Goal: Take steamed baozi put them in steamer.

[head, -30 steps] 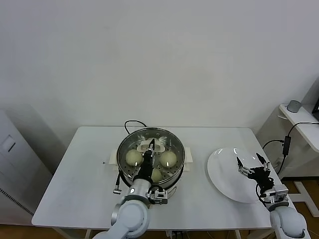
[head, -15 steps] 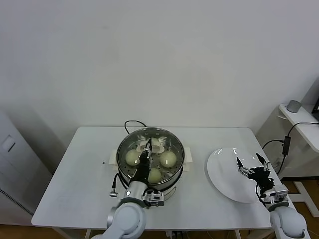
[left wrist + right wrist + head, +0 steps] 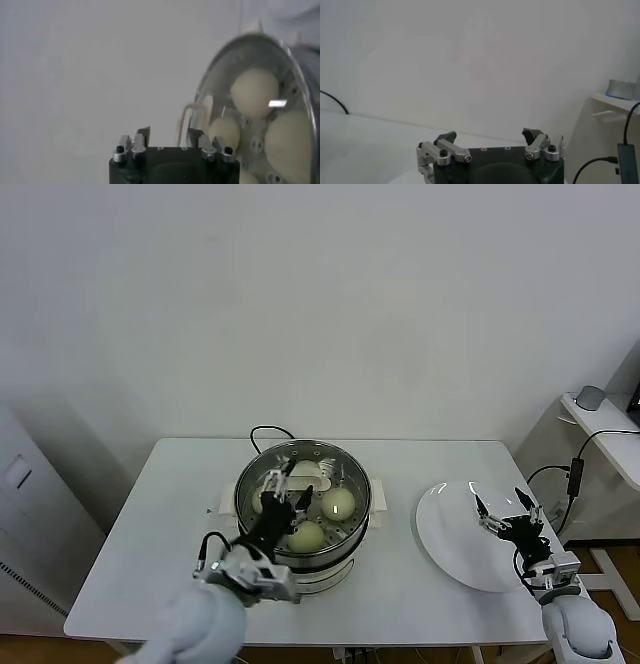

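I am seeing the left gripper [image 3: 278,489] hanging with its jaws spread wide and holding nothing, over the left part of the round shiny stainless-steel steamer [image 3: 352,526] at lower centre of the head view. My right gripper [image 3: 508,513] is sitting at the lower right of that view, its jaws also spread wide and empty, over the right edge of the flat round white plate [image 3: 450,534].

I am counting four small cream-white dome-shaped steamed baozi [image 3: 338,503] lying on the perforated tray inside the steamer: one is showing clearly at the right, one at the front, one at the left partly covered by the left gripper, and the one at the back is mostly hidden behind the fingers. In the left wrist view I am making out three buns clearly [image 3: 254,93], with a fourth cut off at the frame's bottom edge. One white table [image 3: 140,524] is bearing one steamer and one plate. A black cord [image 3: 262,431] is looping behind the steamer.
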Robot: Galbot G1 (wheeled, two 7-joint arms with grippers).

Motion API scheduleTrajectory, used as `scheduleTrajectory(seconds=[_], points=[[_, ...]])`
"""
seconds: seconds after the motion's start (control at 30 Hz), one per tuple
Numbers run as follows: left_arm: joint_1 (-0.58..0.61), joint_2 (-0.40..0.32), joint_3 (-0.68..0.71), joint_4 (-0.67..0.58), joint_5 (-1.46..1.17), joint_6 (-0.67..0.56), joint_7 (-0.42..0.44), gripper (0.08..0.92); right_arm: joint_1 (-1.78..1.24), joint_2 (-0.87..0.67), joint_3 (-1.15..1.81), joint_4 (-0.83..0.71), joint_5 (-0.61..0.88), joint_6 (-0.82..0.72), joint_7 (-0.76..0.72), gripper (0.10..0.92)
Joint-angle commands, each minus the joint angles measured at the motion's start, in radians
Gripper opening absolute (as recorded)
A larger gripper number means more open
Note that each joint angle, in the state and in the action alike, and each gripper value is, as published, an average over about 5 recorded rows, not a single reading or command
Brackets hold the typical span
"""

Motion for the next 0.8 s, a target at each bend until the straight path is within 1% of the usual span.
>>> scheduleTrajectory(seconds=[0.03,0.1,0.17,0.27,0.33,0.47,0.57,0.8], points=[[-0.008,0.050,-0.405,-0.107,-1.166,-0.089,-0.140,0.745,0.001,-0.008,-0.027,0.038,0.098,-0.024,0.040,0.823],[0.020,0.047,-0.503,-0.082,-1.270,-0.064,-0.192,0.791,-0.001,-0.012,-0.037,0.052,0.135,-0.033,0.059,0.823],[0.059,0.047,-0.586,-0.041,-1.328,-0.049,-0.233,0.814,-0.002,-0.016,-0.042,0.062,0.176,-0.041,0.067,0.823],[0.112,0.045,-0.645,0.029,-1.336,-0.049,-0.261,0.821,-0.006,-0.019,-0.043,0.076,0.232,-0.060,0.073,0.823],[0.142,0.047,-0.660,0.083,-1.318,-0.065,-0.266,0.822,-0.010,-0.017,-0.041,0.081,0.245,-0.070,0.082,0.823],[0.197,0.071,-0.664,0.193,-1.281,-0.109,-0.263,0.823,-0.018,-0.012,-0.029,0.083,0.240,-0.077,0.090,0.823],[0.226,0.080,-0.659,0.255,-1.265,-0.140,-0.257,0.823,-0.022,-0.008,-0.021,0.082,0.234,-0.079,0.089,0.823],[0.232,0.059,-0.631,0.325,-1.178,-0.186,-0.256,0.823,-0.038,-0.002,0.006,0.100,0.203,-0.099,0.052,0.823]])
